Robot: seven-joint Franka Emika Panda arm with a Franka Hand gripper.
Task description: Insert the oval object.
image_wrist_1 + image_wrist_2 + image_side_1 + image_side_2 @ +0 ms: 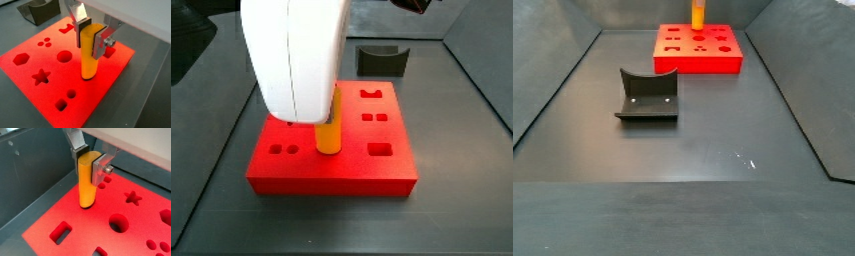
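Note:
My gripper [92, 40] is shut on the upper part of the oval object [89, 60], a long orange-yellow peg held upright; both wrist views show this [90, 165]. The peg [86, 185] hangs over the red block [100, 100], and its lower end is at the block's top face, beside the round hole [64, 56]. I cannot tell whether the end touches the block. In a side view the peg [329, 138] shows below the white arm body, which hides the fingers. In a side view the peg [698, 13] stands over the block [700, 62] at the far end.
The red block has several shaped holes: a star [41, 76], a hexagon [21, 59], a slot [61, 232]. A dark grey curved holder [648, 95] stands mid-floor, also seen behind the block [381, 60]. Dark bin walls [27, 173] enclose the floor.

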